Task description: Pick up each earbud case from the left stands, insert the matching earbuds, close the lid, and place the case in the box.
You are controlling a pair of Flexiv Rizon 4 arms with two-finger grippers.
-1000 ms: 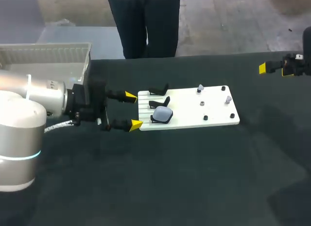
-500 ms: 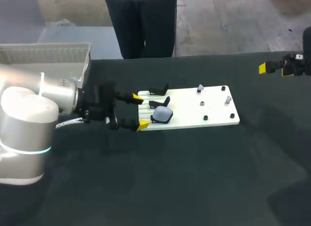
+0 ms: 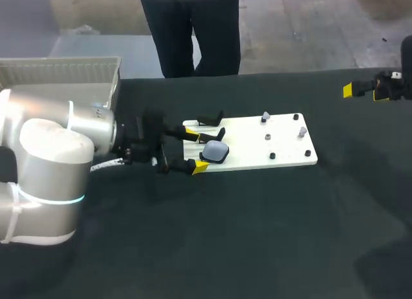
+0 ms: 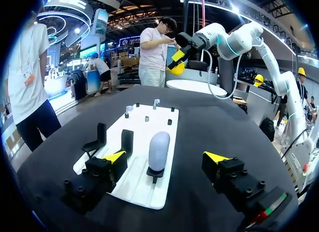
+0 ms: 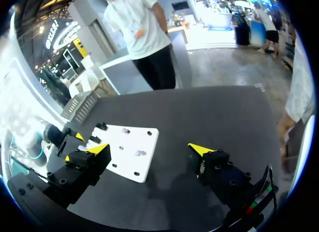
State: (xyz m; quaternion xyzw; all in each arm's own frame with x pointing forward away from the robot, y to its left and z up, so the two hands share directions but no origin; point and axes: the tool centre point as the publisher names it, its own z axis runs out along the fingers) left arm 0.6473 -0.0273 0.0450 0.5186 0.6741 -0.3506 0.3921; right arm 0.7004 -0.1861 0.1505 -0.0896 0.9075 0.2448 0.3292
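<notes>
**Q:** Where's the earbud case (image 3: 215, 151)?
**A:** Centre frame, on its stand at the white board's (image 3: 283, 148) left end.
**Q:** Left gripper (image 3: 196, 151)?
**A:** Wide open, holding nothing, a finger each side of the case w/o touching. Prob. lined up to pinch it.
**Q:** Right gripper (image 3: 351, 90)?
**A:** Upper right, open, empty, out of the way.

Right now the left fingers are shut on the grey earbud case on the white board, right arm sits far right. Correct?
Not shut: the left wrist view shows the left fingers open, the grey earbud case on the white board ahead between them, touching neither. Right arm sits far right, yes.
</notes>
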